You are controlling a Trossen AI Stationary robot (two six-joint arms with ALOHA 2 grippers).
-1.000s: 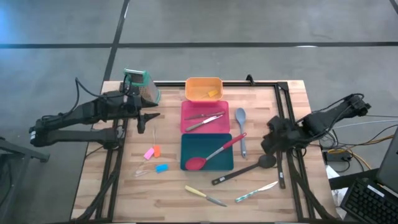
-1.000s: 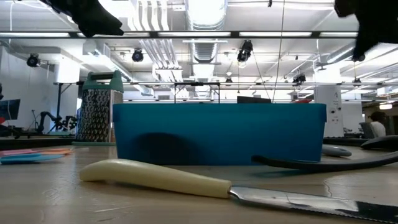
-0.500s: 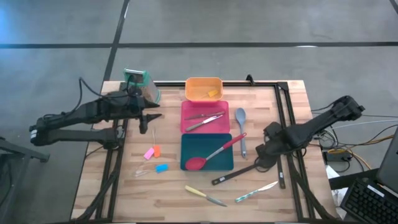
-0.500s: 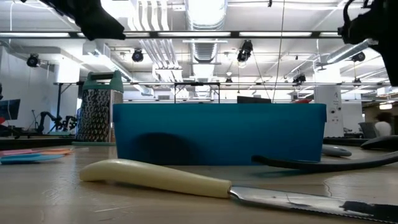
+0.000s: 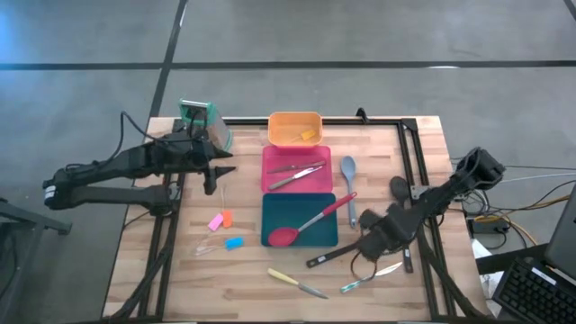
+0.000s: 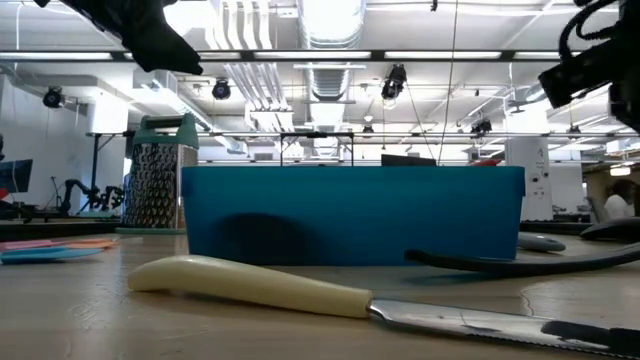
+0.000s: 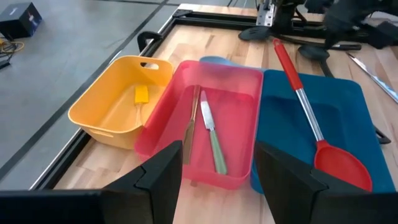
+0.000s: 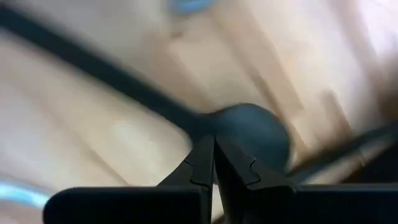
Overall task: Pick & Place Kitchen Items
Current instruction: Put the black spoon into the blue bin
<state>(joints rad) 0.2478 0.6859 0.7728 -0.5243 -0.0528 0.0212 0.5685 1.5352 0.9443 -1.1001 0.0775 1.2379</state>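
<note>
My right gripper point(image 5: 371, 245) hangs shut and pointing down over the bowl end of a black long spoon point(image 5: 335, 253), which lies flat on the table right of the teal tray point(image 5: 274, 211). In the right wrist view the shut gripper point(image 8: 214, 158) stands before the blurred spoon bowl point(image 8: 252, 134). This gripper point(image 6: 595, 65) is a little above the tabletop. My left gripper point(image 5: 209, 173) stays open in the air at the table's left; nothing lies between its fingers point(image 7: 163, 168). A red spoon point(image 5: 310, 220) rests with its bowl in the teal tray.
The pink tray point(image 5: 270, 180) holds two slim knives point(image 7: 208, 130); the orange tray point(image 5: 281, 126) holds a yellow piece. A grey spoon point(image 5: 349, 184), a cream-handled knife point(image 5: 292, 282), another knife point(image 5: 371, 277) and small pink and blue pieces point(image 5: 223, 229) lie loose. The grater point(image 5: 205, 121) stands far left.
My right gripper has swung down and toward the table's near edge and the left, from beside the right rail to over the black spoon's bowl. It has tipped until it points down and has stayed shut. No object has moved.
</note>
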